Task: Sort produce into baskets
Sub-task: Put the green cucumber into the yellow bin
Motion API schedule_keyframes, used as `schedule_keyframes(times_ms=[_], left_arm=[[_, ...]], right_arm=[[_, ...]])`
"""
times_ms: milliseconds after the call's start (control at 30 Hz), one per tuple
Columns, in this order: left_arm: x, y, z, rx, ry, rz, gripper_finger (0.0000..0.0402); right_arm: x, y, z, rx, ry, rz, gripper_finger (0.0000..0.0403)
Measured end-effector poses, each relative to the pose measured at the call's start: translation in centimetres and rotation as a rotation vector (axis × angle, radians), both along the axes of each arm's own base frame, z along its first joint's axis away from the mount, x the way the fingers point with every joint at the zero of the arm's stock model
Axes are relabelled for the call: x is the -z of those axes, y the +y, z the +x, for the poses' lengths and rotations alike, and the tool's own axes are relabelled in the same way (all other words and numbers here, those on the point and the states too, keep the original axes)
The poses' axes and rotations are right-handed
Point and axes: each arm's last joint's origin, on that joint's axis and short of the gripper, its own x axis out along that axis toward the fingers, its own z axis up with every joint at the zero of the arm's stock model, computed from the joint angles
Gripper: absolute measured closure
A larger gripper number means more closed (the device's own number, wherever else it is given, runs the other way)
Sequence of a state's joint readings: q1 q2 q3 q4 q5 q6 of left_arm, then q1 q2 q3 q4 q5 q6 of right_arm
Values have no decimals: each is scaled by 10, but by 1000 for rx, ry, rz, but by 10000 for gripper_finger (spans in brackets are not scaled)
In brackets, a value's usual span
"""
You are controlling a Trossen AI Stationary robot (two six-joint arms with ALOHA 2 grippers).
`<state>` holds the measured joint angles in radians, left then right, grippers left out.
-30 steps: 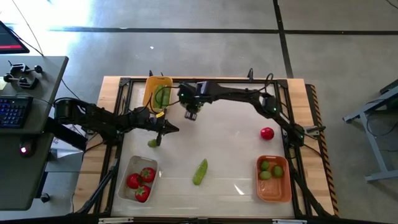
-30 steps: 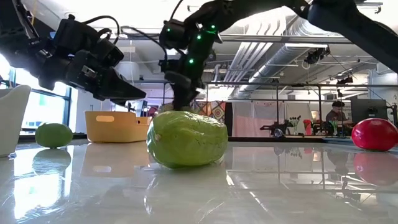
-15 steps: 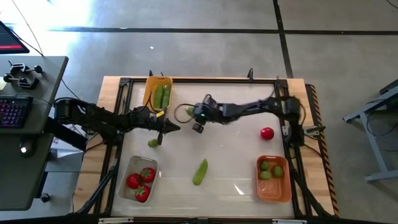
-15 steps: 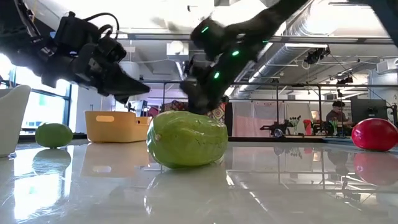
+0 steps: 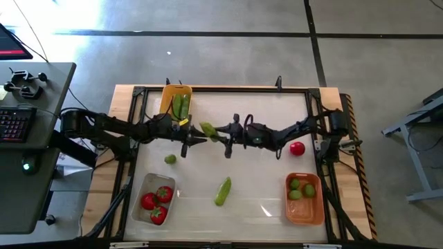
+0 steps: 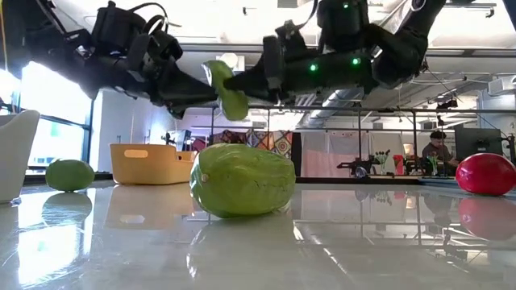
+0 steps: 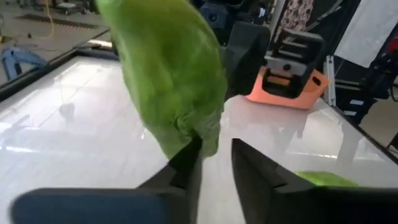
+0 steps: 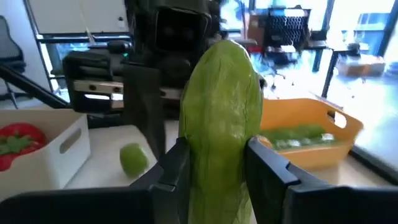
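High view: my right gripper point(image 5: 226, 134) and left gripper point(image 5: 196, 139) meet mid-table at one cucumber point(image 5: 207, 128), aloft.

Right wrist: my jaws pinch the cucumber.

Left wrist: fingers slightly parted at its tip, no grip yet.

Judgement: handover step; next, left clamps, right releases, toward yellow basket point(image 5: 166, 102).

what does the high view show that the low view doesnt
Only the high view: the tomatoes in the clear bin, the dark orange bin with limes, and two cucumbers inside the yellow bin.
Only the low view: the room behind, with a person at a desk.
Both: the cucumber held in the air between the left claw and right claw, the cucumber on the table, a loose lime and a loose tomato.
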<state>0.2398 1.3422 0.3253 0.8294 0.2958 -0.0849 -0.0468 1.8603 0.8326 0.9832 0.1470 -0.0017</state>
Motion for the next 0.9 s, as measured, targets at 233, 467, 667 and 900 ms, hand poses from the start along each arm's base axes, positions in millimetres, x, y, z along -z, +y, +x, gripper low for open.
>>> schedule_keyframes(times_ms=[233, 467, 667, 900], left_arm=[[-10, 0, 8, -44, -23, 22, 227], [-18, 3, 13, -104, -59, 14, 153], [-23, 3, 14, -102, -101, 66, 143], [-28, 6, 13, -135, -148, 137, 144]], right_arm=[[-3, 8, 0, 28, -11, -83, 299], [-8, 16, 0, 108, -24, -164, 300], [-13, 29, -1, 189, -49, -258, 300], [-17, 45, -2, 168, -82, -300, 300]])
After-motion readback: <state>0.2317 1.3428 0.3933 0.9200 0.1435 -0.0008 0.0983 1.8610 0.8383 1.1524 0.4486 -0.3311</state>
